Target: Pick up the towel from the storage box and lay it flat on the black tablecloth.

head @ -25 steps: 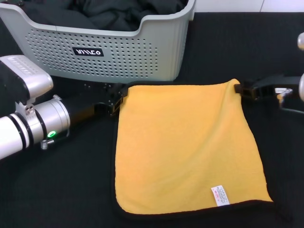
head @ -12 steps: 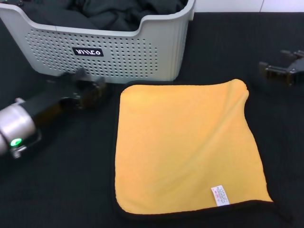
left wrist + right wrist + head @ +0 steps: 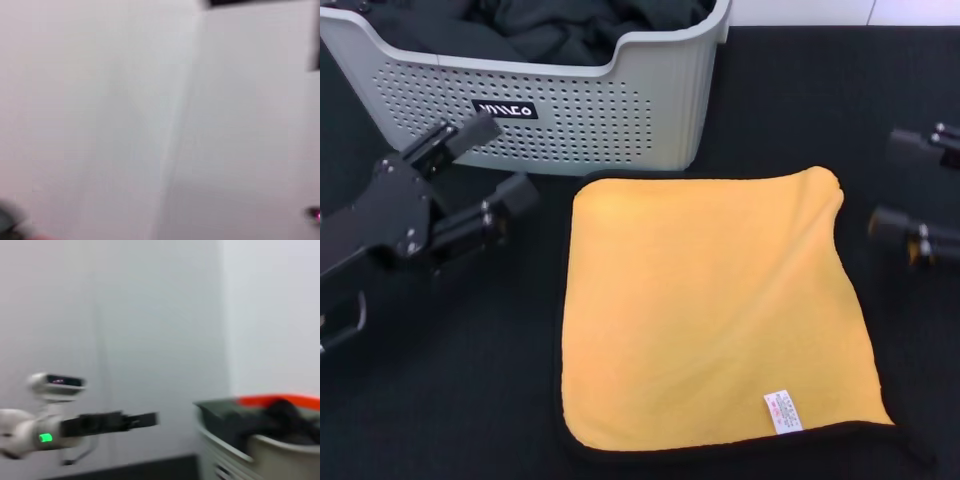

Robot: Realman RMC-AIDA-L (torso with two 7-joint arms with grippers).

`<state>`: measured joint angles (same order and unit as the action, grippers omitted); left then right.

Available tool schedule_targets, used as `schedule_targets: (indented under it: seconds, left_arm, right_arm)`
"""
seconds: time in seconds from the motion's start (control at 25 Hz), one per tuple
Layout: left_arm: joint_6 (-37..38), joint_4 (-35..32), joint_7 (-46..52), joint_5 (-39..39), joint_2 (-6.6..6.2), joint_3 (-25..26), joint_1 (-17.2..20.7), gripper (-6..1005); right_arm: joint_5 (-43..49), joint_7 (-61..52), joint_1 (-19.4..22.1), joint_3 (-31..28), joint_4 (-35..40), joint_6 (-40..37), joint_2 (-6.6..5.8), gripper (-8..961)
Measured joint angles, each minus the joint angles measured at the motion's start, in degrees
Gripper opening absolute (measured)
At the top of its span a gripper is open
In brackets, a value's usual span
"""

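Note:
The towel lies spread flat, yellow-orange face up, on the black tablecloth, its white care label near the front right corner. The light grey storage box stands just behind it. My left gripper hovers open to the left of the towel's far left corner, in front of the box wall, holding nothing. My right gripper is open at the right edge of the head view, apart from the towel's far right corner. The right wrist view shows the left gripper and the storage box.
Crumpled black cloths fill the storage box. The left wrist view shows only a pale wall. The tablecloth extends on all sides of the towel.
A second ago both grippers were at the towel's far corners. They have let go and drawn away, the left to the left, the right to the right. The towel stays flat.

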<state>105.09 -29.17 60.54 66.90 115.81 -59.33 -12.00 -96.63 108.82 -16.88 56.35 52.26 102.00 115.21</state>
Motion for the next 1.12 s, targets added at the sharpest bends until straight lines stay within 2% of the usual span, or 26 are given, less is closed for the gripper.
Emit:
schedule_targets:
  seconds: [0.04, 0.08, 0.16, 0.28, 0.4, 0.6, 1.12]
  left_arm:
    - [0.0, 0.0, 0.0, 0.0, 0.0, 0.0, 0.0, 840]
    - [4.5, -1.5, 1.0, 1.9, -0.31, -0.8, -1.5, 866]
    - [5.8, -2.2, 1.2, 4.0, -0.2, -1.3, -3.0, 867]
    - [6.4, -2.5, 1.3, 8.8, 0.47, -1.5, -6.3, 869]
    - [6.3, -2.5, 0.7, 12.8, 1.54, -1.5, -9.1, 859]
    - [5.6, -1.5, -2.0, 17.8, 3.11, -1.6, -12.5, 858]
    - [5.7, -1.3, -2.6, 18.3, 3.71, -1.7, -11.4, 858]
  right_arm:
    - [-0.6, 0.4, 0.1, 1.7, 0.9, 0.5, -0.15, 775]
    - [-1.2, 1.0, 0.3, 3.8, 2.0, 0.7, -0.36, 776]
    - [-2.0, 2.4, 0.8, 8.3, 4.5, 0.8, -0.78, 776]
    - [-2.3, 3.4, 1.6, 15.7, 10.1, 0.7, -1.8, 774]
    - [-1.9, 3.5, 1.7, 19.3, 13.3, 0.5, -2.02, 773]
    - [-1.7, 5.1, 1.4, 19.6, 12.7, 0.2, -1.86, 770]
    - [-1.8, 6.9, 1.6, 19.5, 9.8, -0.4, -1.45, 770]
